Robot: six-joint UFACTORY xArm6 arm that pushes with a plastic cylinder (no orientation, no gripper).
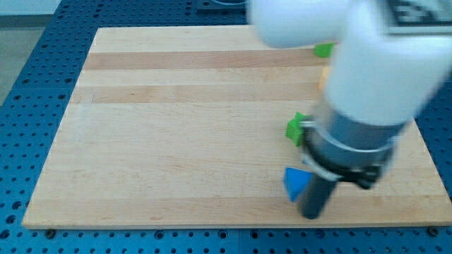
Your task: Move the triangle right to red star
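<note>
A blue triangle block (295,183) lies near the bottom right of the wooden board (176,127). My tip (311,214) is just right of and below it, touching or almost touching its right side. A green block (296,128) sits above the triangle, partly hidden by the arm. No red star shows; the arm hides much of the board's right side.
Another green block (324,50) lies near the top right, and a yellowish block (323,76) peeks out beside the arm below it. The white and grey arm (367,85) covers the upper right. A blue perforated table (28,85) surrounds the board.
</note>
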